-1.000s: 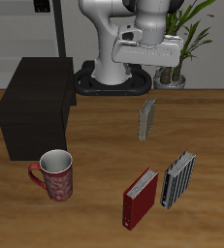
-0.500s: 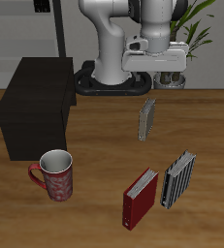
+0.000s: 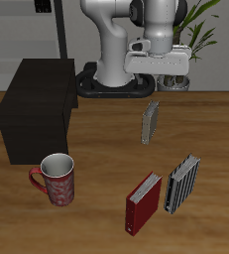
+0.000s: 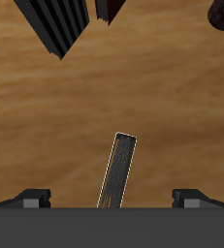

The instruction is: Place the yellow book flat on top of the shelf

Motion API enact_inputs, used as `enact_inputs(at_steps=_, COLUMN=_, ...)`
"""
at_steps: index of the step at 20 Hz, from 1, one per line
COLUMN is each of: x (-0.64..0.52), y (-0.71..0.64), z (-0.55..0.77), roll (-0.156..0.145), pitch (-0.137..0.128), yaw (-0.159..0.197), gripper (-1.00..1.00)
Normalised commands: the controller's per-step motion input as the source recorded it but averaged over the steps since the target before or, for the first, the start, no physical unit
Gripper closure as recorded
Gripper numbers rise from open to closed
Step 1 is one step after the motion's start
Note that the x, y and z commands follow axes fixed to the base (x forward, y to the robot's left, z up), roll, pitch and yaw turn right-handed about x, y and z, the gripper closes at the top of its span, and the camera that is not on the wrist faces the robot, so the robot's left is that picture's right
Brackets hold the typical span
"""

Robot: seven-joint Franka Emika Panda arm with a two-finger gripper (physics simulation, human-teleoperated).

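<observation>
The gripper (image 3: 160,83) hangs above the yellow book (image 3: 150,122), its fingers spread wide with nothing between them. In the wrist view the two fingertips (image 4: 32,197) stand far apart and the book's thin top edge (image 4: 116,170) lies between them, seen almost end-on. The book stands upright on its edge on the table (image 3: 96,189), leaning slightly, towards the far side near the robot's base and well apart from everything else.

The step in hand looks like the approach for the grasp. To do it well, the gripper should come straight down so that one finger passes each broad cover, with the thin spine centred in the gap; the book is narrow and lightly balanced, so a fingertip brushing it on the way down could tip it over. Closing across the covers, fairly low on the book, should give a firm hold for turning it flat later.

Nearer the front edge stand the red book (image 3: 142,203) and the striped book (image 3: 181,183), just beside each other. The mug (image 3: 56,179) sits near the front corner of the shelf (image 3: 37,107), the dark cabinet where the book has to end up lying flat on top.
</observation>
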Motion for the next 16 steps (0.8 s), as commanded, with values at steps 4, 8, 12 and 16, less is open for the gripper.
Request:
enact_inputs(at_steps=4, x=0.03, y=-0.02, z=-0.18, roll=-0.001, pitch=-0.026, yaw=-0.033, gripper=-1.00)
enact_inputs(at_steps=8, x=0.04, y=0.01, z=-0.28, roll=-0.019, pitch=-0.012, yaw=-0.008, gripper=-1.00)
enact_inputs(at_steps=12, x=-0.01, y=0.01, z=-0.25, roll=-0.014, pitch=-0.027, yaw=0.018, gripper=-1.00)
enact_inputs(at_steps=16, x=0.06, y=-0.08, z=-0.33, roll=-0.006, pitch=0.021, yaw=-0.043, gripper=-1.00)
